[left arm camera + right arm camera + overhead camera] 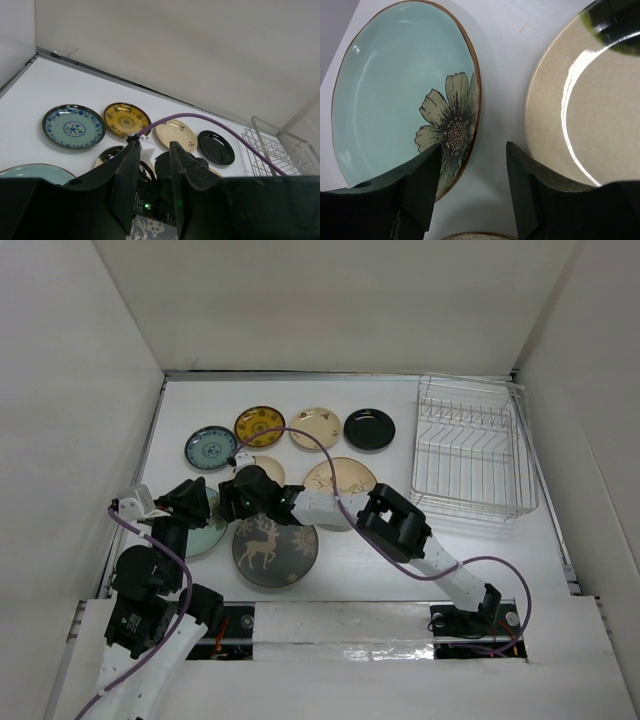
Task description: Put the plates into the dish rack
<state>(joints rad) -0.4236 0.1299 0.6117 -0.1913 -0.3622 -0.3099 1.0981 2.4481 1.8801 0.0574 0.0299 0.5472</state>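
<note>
The white wire dish rack (pixel 470 450) stands empty at the far right. Several plates lie flat on the table: grey deer plate (pixel 275 550), large tan plate (pixel 345 475), teal flower plate (pixel 208 530), blue-patterned teal plate (pixel 210 447), yellow plate (pixel 260 426), cream plate (pixel 315 428), black plate (pixel 369 429). My right gripper (pixel 474 150) is open low over bare table between the teal flower plate (pixel 405 95) and a small cream plate (pixel 590 115). My left gripper (pixel 152 150) is nearly closed and empty, just left of the right gripper (pixel 238 498), above the flower plate.
The right arm (pixel 400 530) stretches across the table's middle, over the tan plate's near edge, with a purple cable (pixel 320 445) looping above. White walls enclose the table (pixel 400 570) on three sides. The rack also shows in the left wrist view (pixel 272 150).
</note>
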